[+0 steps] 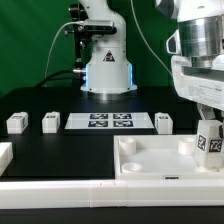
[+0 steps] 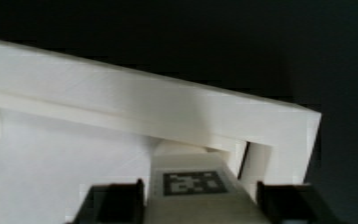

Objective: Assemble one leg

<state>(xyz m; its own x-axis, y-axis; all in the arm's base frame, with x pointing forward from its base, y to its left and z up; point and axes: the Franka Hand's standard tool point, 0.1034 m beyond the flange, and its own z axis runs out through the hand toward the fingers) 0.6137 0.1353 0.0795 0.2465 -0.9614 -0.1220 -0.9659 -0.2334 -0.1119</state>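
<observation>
Probably light, stiff and slick-sided, the leg sits clamped across its side faces between the gripper's closed fingers, above the tray at the exterior view's right, so a square grip matters.

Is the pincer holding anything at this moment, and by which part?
Yes. The pincer holds the leg, clamped on two opposite side faces, with its tagged face between them uncovered.

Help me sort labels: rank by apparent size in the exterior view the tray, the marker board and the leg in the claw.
1. tray
2. marker board
3. leg, though its nearness to the camera enlarges it.
</observation>
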